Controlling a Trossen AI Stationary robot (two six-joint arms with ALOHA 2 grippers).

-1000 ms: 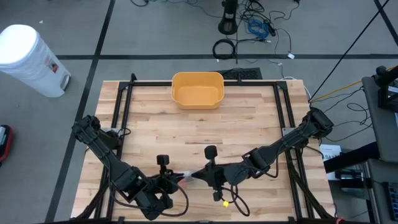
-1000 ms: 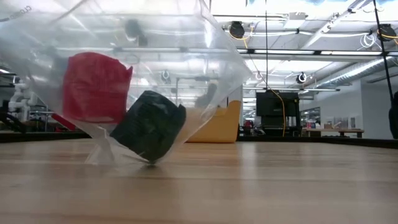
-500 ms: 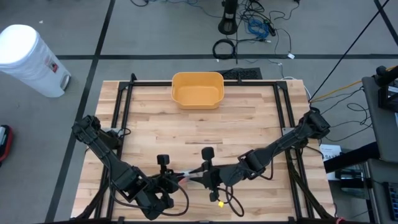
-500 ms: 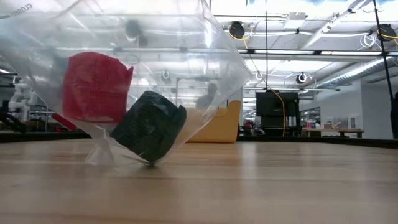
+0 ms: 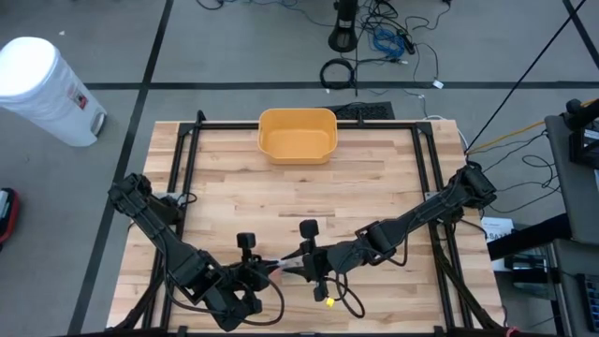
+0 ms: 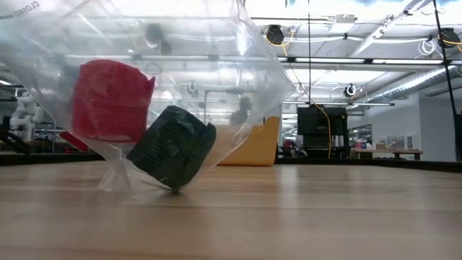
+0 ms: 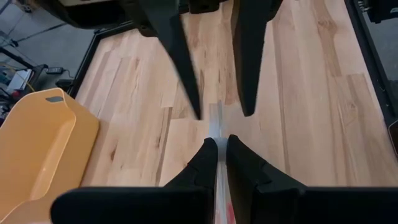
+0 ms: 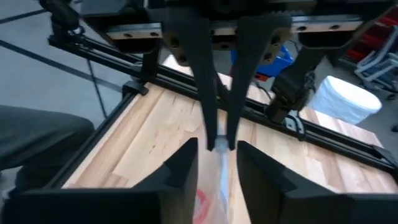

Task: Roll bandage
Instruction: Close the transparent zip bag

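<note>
A clear plastic bag (image 6: 144,79) hangs near the table's front middle. Inside it are a red bandage roll (image 6: 112,101) and a dark roll (image 6: 173,144). The bag's lower corner (image 6: 119,180) and the dark roll rest on the wood. My left gripper (image 7: 217,142) (image 5: 265,271) is shut on the bag's thin upper edge. My right gripper (image 8: 217,148) (image 5: 298,265) faces it, open. Its fingers stand on either side of the same edge (image 8: 217,165). I cannot tell whether they touch it. My left gripper pinches the bag's flat upper edge (image 7: 217,132) between its two fingers. The fingers slant down from the table's near left. The bag hangs below them, with its lower corner and the dark roll on the table.
A yellow bin (image 5: 297,136) stands at the table's far middle. A black frame (image 5: 187,168) runs along the table's left, right and far sides. Bare wood lies between the bin and the grippers. A white bucket (image 5: 47,89) stands on the floor at far left.
My right gripper has gone a little toward the table's left edge, closer to my left gripper. The bag and its two rolls have stayed where they were.
</note>
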